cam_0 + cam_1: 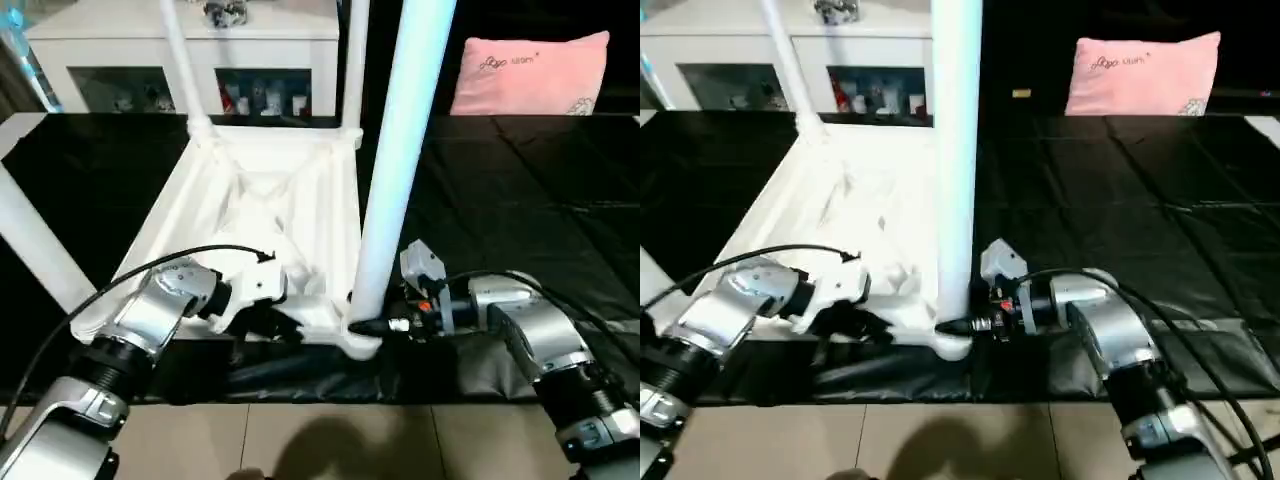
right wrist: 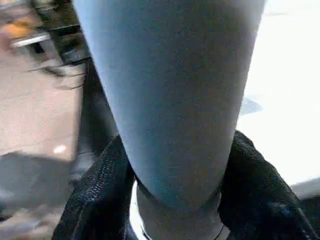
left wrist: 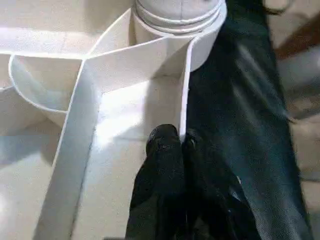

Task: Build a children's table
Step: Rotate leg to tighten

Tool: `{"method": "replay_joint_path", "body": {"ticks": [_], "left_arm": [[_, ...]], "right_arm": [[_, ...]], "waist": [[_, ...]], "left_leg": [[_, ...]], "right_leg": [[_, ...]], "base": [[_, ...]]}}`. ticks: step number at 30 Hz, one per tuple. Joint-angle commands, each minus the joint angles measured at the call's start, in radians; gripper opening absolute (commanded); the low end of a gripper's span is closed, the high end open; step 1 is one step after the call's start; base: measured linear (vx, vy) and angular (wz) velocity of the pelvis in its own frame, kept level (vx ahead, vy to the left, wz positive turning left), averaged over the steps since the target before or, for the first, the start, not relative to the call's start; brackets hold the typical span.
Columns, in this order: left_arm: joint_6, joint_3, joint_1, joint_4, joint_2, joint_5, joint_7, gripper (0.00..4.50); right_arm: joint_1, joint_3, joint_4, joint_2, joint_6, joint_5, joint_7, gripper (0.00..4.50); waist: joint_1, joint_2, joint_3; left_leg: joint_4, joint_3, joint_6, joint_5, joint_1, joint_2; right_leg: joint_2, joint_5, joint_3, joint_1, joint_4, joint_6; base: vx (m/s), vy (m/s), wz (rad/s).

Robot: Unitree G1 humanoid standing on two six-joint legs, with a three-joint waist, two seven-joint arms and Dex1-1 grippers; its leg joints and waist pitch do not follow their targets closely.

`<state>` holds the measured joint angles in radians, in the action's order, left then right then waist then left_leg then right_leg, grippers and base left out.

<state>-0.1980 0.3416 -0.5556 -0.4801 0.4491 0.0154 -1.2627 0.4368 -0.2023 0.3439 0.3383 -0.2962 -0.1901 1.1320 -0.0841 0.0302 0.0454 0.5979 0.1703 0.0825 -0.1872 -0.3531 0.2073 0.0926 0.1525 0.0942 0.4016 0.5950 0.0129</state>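
The white tabletop (image 1: 250,200) lies underside up on the black mat, with white legs standing in its corner sockets. My right gripper (image 1: 365,325) is at the near right corner, and its black fingers (image 2: 107,170) press both sides of the base of the near right leg (image 1: 395,150). My left gripper (image 1: 272,320) is at the front edge of the tabletop, shut on its thin rim wall (image 3: 186,95), a short way from the leg's socket (image 3: 175,20). Two far legs (image 1: 180,60) and a near left leg (image 1: 35,245) also stand up.
A white glass-door cabinet (image 1: 130,60) stands behind the mat, and a pink cushion (image 1: 530,75) lies at the back right. The black mat (image 1: 520,200) spreads to the right of the tabletop. Tan floor (image 1: 320,440) runs along the mat's front edge.
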Motion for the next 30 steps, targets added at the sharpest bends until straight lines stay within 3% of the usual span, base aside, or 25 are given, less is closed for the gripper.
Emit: {"method": "replay_joint_path", "body": {"ticks": [1, 2, 4, 5, 7, 9, 10, 11, 12, 13, 14, 15, 16, 20, 24, 26, 28, 30], "left_arm": [[-0.097, -0.092, -0.034, 0.042, -0.04, -0.035, 0.156, 0.0], [-0.153, -0.12, -0.04, 0.061, -0.064, -0.044, 0.211, 0.0], [-0.228, -0.154, -0.046, 0.093, -0.098, -0.054, 0.276, 0.0], [-0.243, -0.164, -0.048, 0.101, -0.111, -0.052, 0.302, 0.0], [-0.297, -0.19, -0.055, 0.132, -0.169, -0.037, 0.408, 0.0], [-0.299, -0.191, -0.058, 0.134, -0.188, -0.026, 0.443, 0.0], [-0.303, -0.184, -0.059, 0.135, -0.205, -0.015, 0.467, 0.0], [-0.303, -0.184, -0.059, 0.135, -0.205, -0.015, 0.467, 0.0], [-0.316, -0.175, -0.061, 0.141, -0.222, -0.001, 0.493, 0.0], [-0.32, -0.157, -0.064, 0.14, -0.231, 0.019, 0.51, 0.0], [-0.323, -0.15, -0.065, 0.138, -0.233, 0.025, 0.516, 0.0], [-0.309, -0.136, -0.069, 0.127, -0.223, 0.041, 0.52, 0.0], [-0.308, -0.135, -0.069, 0.126, -0.223, 0.041, 0.52, 0.0], [-0.241, -0.116, -0.067, 0.095, -0.187, 0.048, 0.491, 0.0], [-0.155, -0.098, -0.055, 0.073, -0.151, 0.046, 0.423, 0.0], [-0.109, -0.086, -0.048, 0.057, -0.128, 0.045, 0.376, 0.0], [-0.047, -0.065, -0.041, 0.033, -0.095, 0.047, 0.307, 0.0], [0.013, -0.043, -0.033, 0.015, -0.062, 0.033, 0.223, 0.0]], "right_arm": [[-0.025, -0.018, -0.001, -0.063, -0.065, 0.022, -0.128, 2.04], [-0.023, -0.003, 0.009, -0.101, -0.091, 0.029, -0.203, 2.03], [-0.015, 0.025, 0.027, -0.161, -0.134, 0.031, -0.311, 2.02], [-0.007, 0.035, 0.043, -0.182, -0.143, 0.033, -0.352, 2.02], [0.038, 0.079, 0.141, -0.278, -0.158, 0.047, -0.546, 2.01], [0.059, 0.087, 0.184, -0.303, -0.144, 0.057, -0.601, 2.01], [0.08, 0.093, 0.225, -0.329, -0.124, 0.07, -0.652, 2.01], [0.08, 0.093, 0.225, -0.329, -0.124, 0.07, -0.652, 2.01], [0.1, 0.105, 0.259, -0.359, -0.11, 0.088, -0.709, 2.01], [0.124, 0.126, 0.294, -0.386, -0.092, 0.097, -0.759, 2.01], [0.133, 0.133, 0.303, -0.394, -0.078, 0.098, -0.764, 2.01], [0.141, 0.15, 0.304, -0.398, -0.062, 0.09, -0.767, 2.57], [0.141, 0.151, 0.303, -0.398, -0.062, 0.089, -0.766, 2.57], [0.124, 0.166, 0.26, -0.359, 0.002, 0.07, -0.711, 2.9], [0.077, 0.17, 0.186, -0.29, 0.057, 0.038, -0.579, 3.25], [0.05, 0.164, 0.149, -0.241, 0.075, 0.029, -0.498, 3.48], [0.018, 0.151, 0.104, -0.171, 0.092, 0.017, -0.386, 3.56], [0.001, 0.143, 0.074, -0.103, 0.103, -0.001, -0.281, 3.86]], "waist": [[0.011, -0.001, -0.052], [0.02, -0.006, -0.053], [0.046, -0.004, -0.052], [0.046, -0.004, -0.052], [0.076, -0.008, -0.053], [0.088, -0.001, -0.058], [0.091, -0.004, -0.06], [0.098, 0.002, -0.058], [0.102, 0.0, -0.058], [0.103, -0.007, -0.059], [0.104, -0.004, -0.06], [0.104, -0.003, -0.06], [0.101, -0.003, -0.061], [0.093, -0.002, -0.07], [0.078, -0.004, -0.079], [0.07, -0.002, -0.081], [0.064, -0.006, -0.079], [0.056, -0.006, -0.075]], "left_leg": [[-0.078, -0.005, 0.006, -0.314, 0.004, 0.01], [-0.077, -0.008, 0.011, -0.319, 0.002, 0.005], [-0.075, -0.013, 0.014, -0.333, 0.001, 0.001], [-0.075, -0.013, 0.014, -0.333, 0.001, 0.001], [-0.073, -0.019, 0.008, -0.35, -0.011, -0.003], [-0.073, -0.024, -0.001, -0.347, -0.008, 0.0], [-0.076, -0.025, -0.008, -0.337, -0.011, 0.003], [-0.08, -0.028, -0.008, -0.336, -0.015, 0.007], [-0.078, -0.026, -0.01, -0.349, -0.011, 0.007], [-0.077, -0.025, -0.012, -0.346, -0.011, 0.006], [-0.077, -0.025, -0.013, -0.327, -0.014, 0.006], [-0.077, -0.024, -0.018, -0.318, -0.014, 0.007], [-0.077, -0.022, -0.021, -0.311, -0.012, 0.007], [-0.073, -0.017, -0.041, -0.217, -0.016, 0.012], [-0.063, -0.011, -0.1, -0.094, -0.021, 0.011], [-0.061, -0.01, -0.117, -0.063, -0.019, 0.013], [-0.06, -0.009, -0.133, -0.071, -0.02, 0.011], [-0.063, -0.007, -0.126, -0.117, -0.016, 0.015]], "right_leg": [[0.049, 0.559, -0.035, -0.041, -0.096, 0.101], [0.05, 0.6, -0.028, -0.044, -0.103, 0.077], [0.047, 0.629, -0.019, -0.042, -0.111, 0.056], [0.047, 0.629, -0.019, -0.042, -0.111, 0.056], [0.046, 0.649, -0.005, -0.045, -0.118, 0.042], [0.05, 0.607, -0.004, -0.047, -0.122, 0.055], [0.051, 0.566, -0.007, -0.051, -0.118, 0.068], [0.048, 0.51, -0.006, -0.048, -0.109, 0.096], [0.048, 0.498, -0.006, -0.046, -0.11, 0.107], [0.049, 0.49, -0.007, -0.045, -0.111, 0.114], [0.051, 0.469, -0.01, -0.048, -0.103, 0.129], [0.051, 0.45, -0.012, -0.049, -0.102, 0.135], [0.05, 0.434, -0.014, -0.049, -0.102, 0.139], [0.049, 0.257, -0.023, -0.056, -0.077, 0.195], [0.048, 0.089, -0.026, -0.066, -0.057, 0.236], [0.049, 0.043, -0.027, -0.065, -0.05, 0.256], [0.047, 0.039, -0.026, -0.065, -0.052, 0.26], [0.049, 0.109, -0.028, -0.062, -0.059, 0.249]], "base": [[0.0, 0.0, 0.0], [0.0, 0.0, 0.0], [0.0, 0.0, 0.0], [0.0, 0.0, 0.0], [0.0, 0.0, 0.0], [0.0, 0.0, 0.0], [0.0, 0.0, 0.0], [0.0, 0.0, 0.0], [0.0, 0.0, 0.0], [0.0, 0.0, 0.0], [0.0, 0.0, 0.0], [0.0, 0.0, 0.0], [0.0, 0.0, 0.0], [0.0, 0.0, 0.0], [0.0, 0.0, 0.0], [0.0, 0.0, 0.0], [0.0, 0.0, 0.0], [0.0, 0.0, 0.0]]}}
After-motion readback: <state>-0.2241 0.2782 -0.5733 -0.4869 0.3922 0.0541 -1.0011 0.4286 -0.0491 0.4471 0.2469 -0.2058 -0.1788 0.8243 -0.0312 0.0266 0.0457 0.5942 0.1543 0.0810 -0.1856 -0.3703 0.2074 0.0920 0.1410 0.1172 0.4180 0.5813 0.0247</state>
